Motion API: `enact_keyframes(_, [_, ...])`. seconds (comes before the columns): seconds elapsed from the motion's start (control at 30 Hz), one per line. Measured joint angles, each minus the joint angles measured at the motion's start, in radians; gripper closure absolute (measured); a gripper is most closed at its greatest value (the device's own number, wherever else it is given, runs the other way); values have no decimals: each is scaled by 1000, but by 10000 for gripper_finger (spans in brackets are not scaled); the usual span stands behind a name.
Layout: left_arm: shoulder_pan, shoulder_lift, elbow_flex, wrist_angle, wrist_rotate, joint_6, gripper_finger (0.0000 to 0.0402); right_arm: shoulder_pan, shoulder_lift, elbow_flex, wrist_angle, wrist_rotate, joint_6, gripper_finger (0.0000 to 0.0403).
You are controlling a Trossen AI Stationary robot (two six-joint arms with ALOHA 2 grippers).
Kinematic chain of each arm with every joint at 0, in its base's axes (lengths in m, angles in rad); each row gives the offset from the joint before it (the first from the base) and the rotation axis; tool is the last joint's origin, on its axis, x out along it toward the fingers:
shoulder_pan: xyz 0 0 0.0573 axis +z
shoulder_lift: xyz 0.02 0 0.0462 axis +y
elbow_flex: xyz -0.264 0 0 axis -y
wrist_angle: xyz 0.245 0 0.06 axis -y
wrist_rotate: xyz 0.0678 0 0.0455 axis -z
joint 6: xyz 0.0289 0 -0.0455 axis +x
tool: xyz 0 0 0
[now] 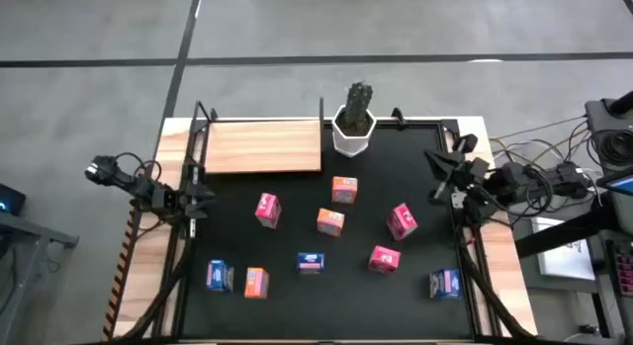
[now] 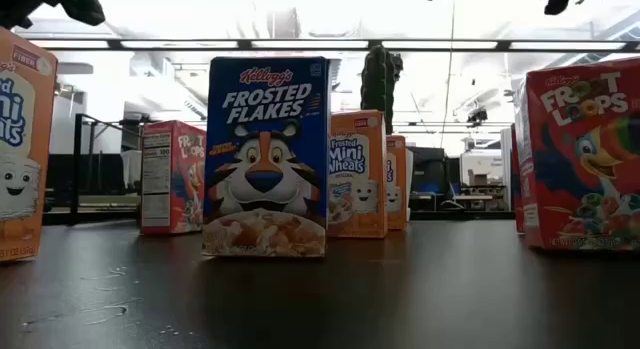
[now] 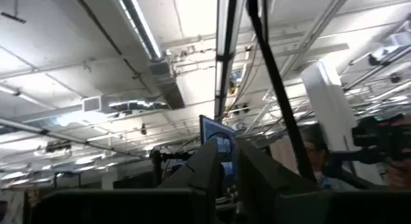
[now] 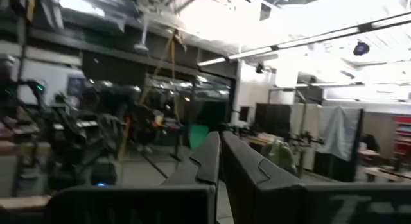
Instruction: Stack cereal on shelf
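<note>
Nine small cereal boxes stand upright on the black mat: three orange, three pink-red and three blue. The low view shows an orange box closest. The light-wood shelf lies at the far left and holds no box. My left gripper rests at the mat's left edge and my right gripper at its right edge. Both are shut and empty, and both are apart from the boxes.
A white pot with a cactus stands at the far edge, right of the shelf. Thin black posts rise at the shelf's edges. Cables and equipment lie off the table's right side.
</note>
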Motion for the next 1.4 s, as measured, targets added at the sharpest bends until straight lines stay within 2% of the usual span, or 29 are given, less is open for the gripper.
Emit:
enact_keyframes(0.2, [0, 114, 0, 131, -56, -3, 365, -90, 145, 52, 3, -19, 3, 394])
enact_keyframes(0.4, [2, 208, 1, 242, -84, 1, 365, -170, 256, 72, 10, -207, 82, 394])
enact_keyframes(0.53, [4, 263, 30, 241, -130, -8, 365, -182, 324, 109, -15, -214, 121, 394])
enact_keyframes(0.63, [5, 327, 73, 205, -142, -18, 365, -183, 362, 160, 10, -209, 130, 394])
enact_keyframes(0.73, [5, 386, 127, 160, -186, -19, 365, -182, 400, 210, -77, -205, 147, 394])
enact_keyframes(0.97, [5, 459, 253, -100, -474, -19, 365, -183, 484, 349, -386, -205, 139, 394])
enact_keyframes(1.17, [5, 468, 294, -274, -490, -55, 365, -183, 543, 410, -543, -205, 177, 394])
enact_keyframes(1.4, [5, 468, 295, -275, -491, -60, 365, -182, 587, 417, -548, -204, 175, 394])
